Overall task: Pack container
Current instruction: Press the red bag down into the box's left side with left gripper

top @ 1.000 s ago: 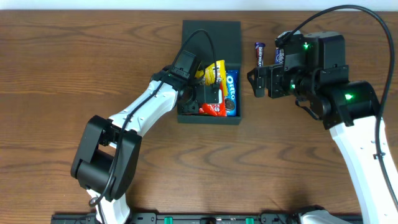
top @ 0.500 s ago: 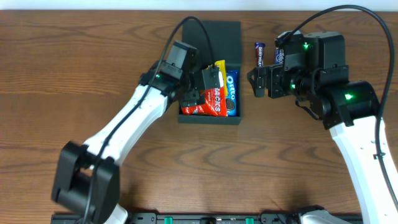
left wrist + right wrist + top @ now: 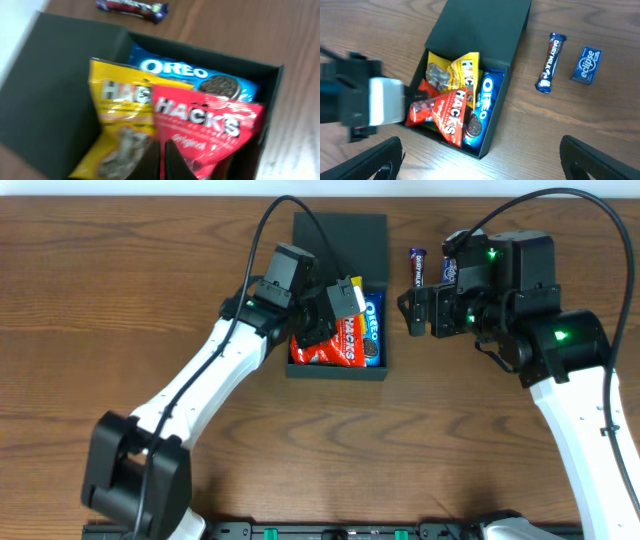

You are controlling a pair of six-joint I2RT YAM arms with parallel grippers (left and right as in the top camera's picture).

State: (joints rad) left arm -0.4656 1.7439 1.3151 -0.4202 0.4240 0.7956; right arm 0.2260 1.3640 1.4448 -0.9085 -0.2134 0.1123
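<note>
The container (image 3: 337,372) is a dark box with its lid (image 3: 340,230) laid open toward the far side. It also shows in the right wrist view (image 3: 480,30) and the left wrist view (image 3: 45,100). Inside lie a yellow Hacks packet (image 3: 120,105), a red Hacks packet (image 3: 205,120) and a blue Oreo pack (image 3: 175,70). My left gripper (image 3: 340,308) hovers over the box's left part, its fingers (image 3: 161,160) shut with nothing seen between them. My right gripper (image 3: 415,312) is wide open and empty (image 3: 480,160), to the right of the box.
A Dairy Milk bar (image 3: 416,267) (image 3: 551,62) and a blue Eclipse pack (image 3: 586,65) lie on the wooden table to the right of the lid, near my right gripper. The bar also shows at the top of the left wrist view (image 3: 132,6).
My left gripper has risen out of the box and moved toward the far side. The red Hacks packet now shows more fully. The right arm has not moved.
</note>
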